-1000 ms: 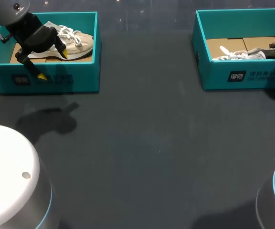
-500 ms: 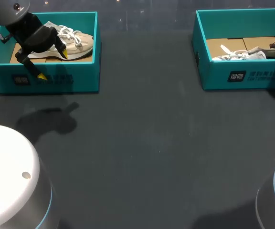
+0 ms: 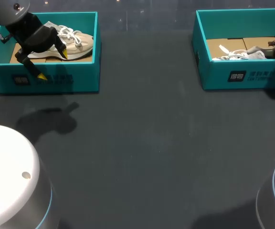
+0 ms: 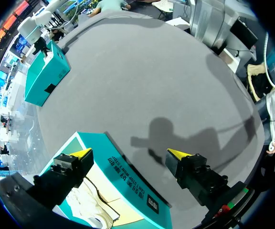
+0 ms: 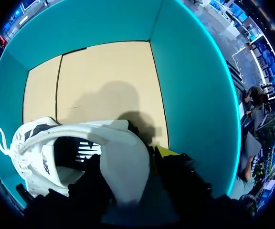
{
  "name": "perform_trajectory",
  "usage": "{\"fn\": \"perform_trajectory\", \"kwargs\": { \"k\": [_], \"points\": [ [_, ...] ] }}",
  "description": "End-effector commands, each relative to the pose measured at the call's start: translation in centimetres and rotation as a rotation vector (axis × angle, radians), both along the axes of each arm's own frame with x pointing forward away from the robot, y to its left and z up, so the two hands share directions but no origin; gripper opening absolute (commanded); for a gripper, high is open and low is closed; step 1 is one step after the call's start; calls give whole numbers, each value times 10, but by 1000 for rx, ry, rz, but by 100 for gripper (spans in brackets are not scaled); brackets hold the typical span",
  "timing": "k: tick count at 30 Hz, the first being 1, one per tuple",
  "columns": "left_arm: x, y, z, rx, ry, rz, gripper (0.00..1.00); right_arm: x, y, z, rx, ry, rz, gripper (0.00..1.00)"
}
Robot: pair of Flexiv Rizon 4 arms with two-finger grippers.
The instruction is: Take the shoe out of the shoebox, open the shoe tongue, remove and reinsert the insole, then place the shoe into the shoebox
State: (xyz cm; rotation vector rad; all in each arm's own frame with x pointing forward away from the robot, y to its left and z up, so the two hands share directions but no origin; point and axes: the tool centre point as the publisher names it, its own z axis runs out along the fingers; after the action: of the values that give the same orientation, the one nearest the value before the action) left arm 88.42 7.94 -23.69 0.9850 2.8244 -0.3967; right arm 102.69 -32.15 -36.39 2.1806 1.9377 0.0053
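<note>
Staying in place, the white shoe [image 3: 237, 55] is still inside the right box [image 3: 242, 76]. The right tool [image 5: 128, 167] is opening at its heel, so I think it is letting the shoe go. The left tool [image 3: 52, 65] has not moved. Its fingers are apart, one on each side of the front wall of the left box [image 3: 75, 81], near the tan shoe [image 3: 78, 43].

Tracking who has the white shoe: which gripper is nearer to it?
Right. The right gripper is letting go of the white shoe at its heel in the right shoebox, jaws on both sides; the left gripper straddles the front wall of the left shoebox, across the table.
</note>
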Motion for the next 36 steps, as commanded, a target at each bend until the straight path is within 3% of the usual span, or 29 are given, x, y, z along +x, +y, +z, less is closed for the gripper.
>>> {"fn": "perform_trajectory", "kwargs": {
  "k": [1,5,8,13,18,36],
  "points": [
    [0,0,0,2,-1,-1,100,-4,3,7,-5,-5,-4,44],
    [0,0,0,2,-1,-1,100,-5,3,10,-3,-10,-8,52],
    [0,0,0,2,-1,-1,100,-6,2,14,-2,-14,-13,70],
    [0,0,0,2,-1,-1,100,-7,3,22,-1,-19,-17,87],
    [0,0,0,2,-1,-1,100,-8,7,44,-1,-19,-47,100],
    [0,0,0,2,-1,-1,100,-27,48,134,43,3,1,100]
  ]
}}
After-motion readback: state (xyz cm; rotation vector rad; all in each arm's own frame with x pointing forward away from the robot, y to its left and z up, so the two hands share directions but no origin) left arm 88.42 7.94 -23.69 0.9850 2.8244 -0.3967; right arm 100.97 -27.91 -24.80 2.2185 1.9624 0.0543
